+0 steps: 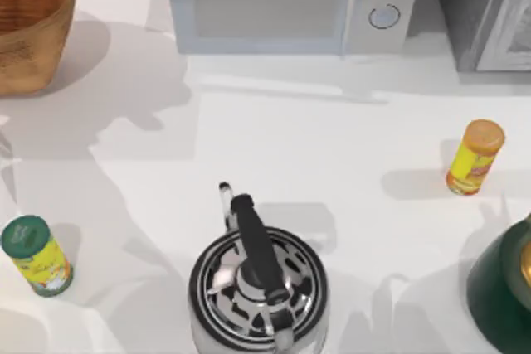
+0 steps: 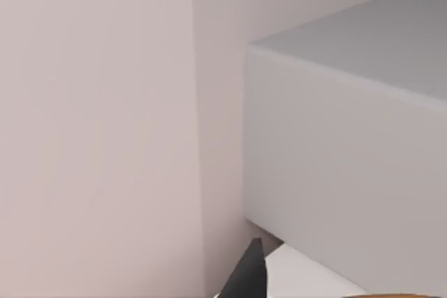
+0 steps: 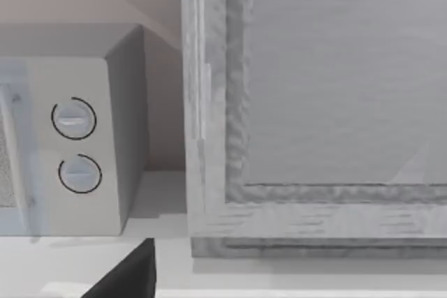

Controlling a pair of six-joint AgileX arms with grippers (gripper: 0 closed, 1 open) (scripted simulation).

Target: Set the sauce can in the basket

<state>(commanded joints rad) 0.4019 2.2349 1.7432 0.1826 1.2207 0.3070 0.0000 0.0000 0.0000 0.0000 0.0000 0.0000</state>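
Note:
The sauce can is one of the two yellow cans on the table. The basket (image 1: pixel 25 22), a large tan woven wicker one, stands at the table's far left corner, cut by the top view's edge. A dark part of my left gripper (image 2: pixel 248 278) juts into the left wrist view, facing a pale wall and the side of the microwave (image 2: pixel 349 172). A dark part of my right gripper (image 3: pixel 129 275) appears in the right wrist view, facing the microwave's knobs (image 3: pixel 75 144) and a grey appliance (image 3: pixel 314 102).
A green-lidded yellow can (image 1: pixel 37 256) stands near left. An orange-lidded yellow can (image 1: pixel 474 157) stands at right. A steel kettle (image 1: pixel 257 288) with a black handle sits front centre. A dark green vessel (image 1: pixel 502 296) sits near right. The microwave (image 1: pixel 290 2) and grey appliance (image 1: pixel 489 6) line the back.

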